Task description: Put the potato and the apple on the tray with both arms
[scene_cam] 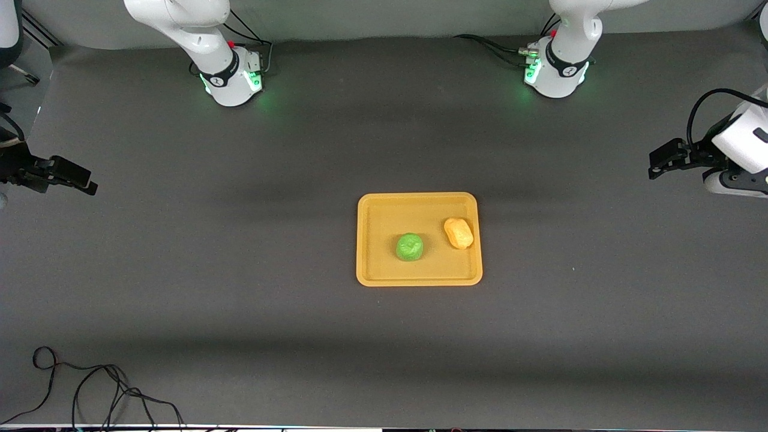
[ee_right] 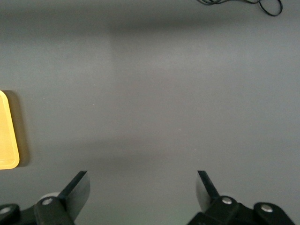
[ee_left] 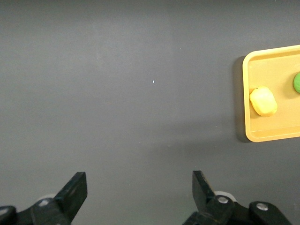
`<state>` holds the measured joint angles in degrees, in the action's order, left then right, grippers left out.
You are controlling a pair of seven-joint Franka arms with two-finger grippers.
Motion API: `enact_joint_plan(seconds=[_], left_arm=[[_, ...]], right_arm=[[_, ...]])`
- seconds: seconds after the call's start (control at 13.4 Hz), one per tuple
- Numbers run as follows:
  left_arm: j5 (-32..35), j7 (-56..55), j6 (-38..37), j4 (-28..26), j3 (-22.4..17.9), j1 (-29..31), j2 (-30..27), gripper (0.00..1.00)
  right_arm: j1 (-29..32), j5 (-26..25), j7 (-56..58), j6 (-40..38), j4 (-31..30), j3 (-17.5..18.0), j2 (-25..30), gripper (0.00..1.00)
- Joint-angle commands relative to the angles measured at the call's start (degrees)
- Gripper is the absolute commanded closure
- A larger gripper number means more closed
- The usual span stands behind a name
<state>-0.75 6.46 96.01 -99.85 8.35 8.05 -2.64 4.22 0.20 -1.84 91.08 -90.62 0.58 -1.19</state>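
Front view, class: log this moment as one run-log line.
apple: on tray | potato: on tray, beside apple | left gripper: open, over bare table | right gripper: open, over bare table

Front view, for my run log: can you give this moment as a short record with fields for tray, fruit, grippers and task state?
tray: mid-table, flat
apple: on the tray, nearer the front camera than the potato
potato: on the tray, toward the left arm's end, apart from the apple
left gripper: open, empty, over bare table at the left arm's end
right gripper: open, empty, over bare table at the right arm's end
task state: both fruits on the tray, neither held
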Motion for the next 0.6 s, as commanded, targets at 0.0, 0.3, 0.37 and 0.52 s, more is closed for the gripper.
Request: enact_joint_plan(seconds=[0.0, 0.3, 0.37, 0.52], left_arm=[[-0.57, 1.01, -1.0, 0.71, 0.17, 0.39, -0.34, 0.0], [-0.48, 1.01, -0.82, 0.8, 0.17, 0.39, -0.26, 0.0], [-0.48, 1.01, -0.56, 0.8, 0.17, 0.39, -0.17, 0.0], [-0.39, 1.01, -0.38, 0.8, 0.17, 0.39, 0.01, 0.0]], right_arm=[[-0.88, -0.11, 1.23, -1.52, -0.7, -0.67, 1.63, 0.0], [-0.88, -0.29, 1.23, -1.61, -0.62, -0.58, 1.63, 0.0], [-0.88, -0.29, 1.23, -1.61, -0.62, -0.58, 1.63, 0.0], [-0.79, -0.11, 1.14, -1.61, -0.7, -0.58, 1.55, 0.0]])
